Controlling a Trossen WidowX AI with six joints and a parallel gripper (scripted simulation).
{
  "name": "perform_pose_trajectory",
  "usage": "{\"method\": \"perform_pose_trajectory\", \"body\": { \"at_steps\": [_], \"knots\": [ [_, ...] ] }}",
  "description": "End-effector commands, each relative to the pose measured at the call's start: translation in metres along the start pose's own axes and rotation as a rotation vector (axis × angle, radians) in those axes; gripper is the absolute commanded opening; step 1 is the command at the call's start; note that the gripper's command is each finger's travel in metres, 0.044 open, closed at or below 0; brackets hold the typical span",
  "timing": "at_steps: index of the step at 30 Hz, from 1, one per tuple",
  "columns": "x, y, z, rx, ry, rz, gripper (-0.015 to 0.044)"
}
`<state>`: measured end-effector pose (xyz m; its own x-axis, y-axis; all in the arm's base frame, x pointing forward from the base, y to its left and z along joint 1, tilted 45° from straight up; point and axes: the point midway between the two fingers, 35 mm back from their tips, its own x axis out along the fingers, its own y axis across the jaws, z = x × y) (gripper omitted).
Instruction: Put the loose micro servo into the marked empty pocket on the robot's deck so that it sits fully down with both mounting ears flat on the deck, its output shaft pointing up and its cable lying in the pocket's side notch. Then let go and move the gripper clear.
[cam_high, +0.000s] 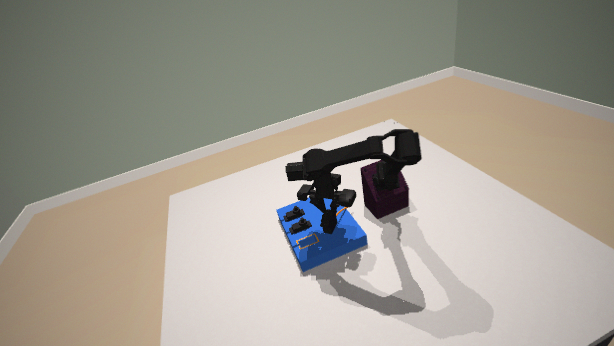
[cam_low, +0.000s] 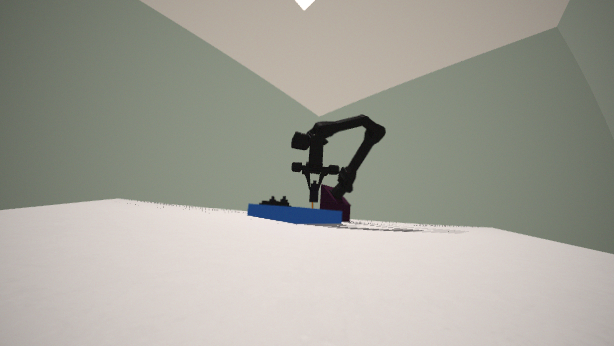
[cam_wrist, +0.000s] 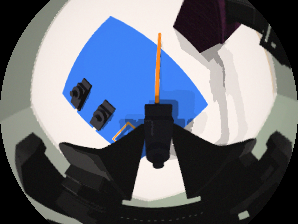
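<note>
Gripper (cam_wrist: 158, 141) clamped on micro servo (cam_wrist: 158, 123), held just above blue deck (cam_high: 350, 235) on white counter (cam_high: 475, 210), right of orange-outlined pocket (cam_high: 307, 240). Pickup looks done; left: carry to pocket, seat ears flat, route cable, release, retreat. Servo long axis appears vertical; shaft direction hidden. Orange cable (cam_wrist: 158, 66) trails toward far side.

Readable text: none in any view.
Deck (cam_high: 350, 239): only an unlettered orange outline (cam_high: 307, 241) marks the pocket.
</note>
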<state>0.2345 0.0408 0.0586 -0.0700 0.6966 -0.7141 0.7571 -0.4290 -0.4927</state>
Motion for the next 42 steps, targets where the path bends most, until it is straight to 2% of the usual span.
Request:
{"method": "perform_pose_trajectory", "body": {
  "at_steps": [1,42],
  "knots": [
    [-0.0021,0.0001,-0.0032,-0.102,0.009,0.006,0.0000],
    [-0.0021,0.0001,-0.0032,-1.513,0.003,0.012,0.0000]
  ]
}}
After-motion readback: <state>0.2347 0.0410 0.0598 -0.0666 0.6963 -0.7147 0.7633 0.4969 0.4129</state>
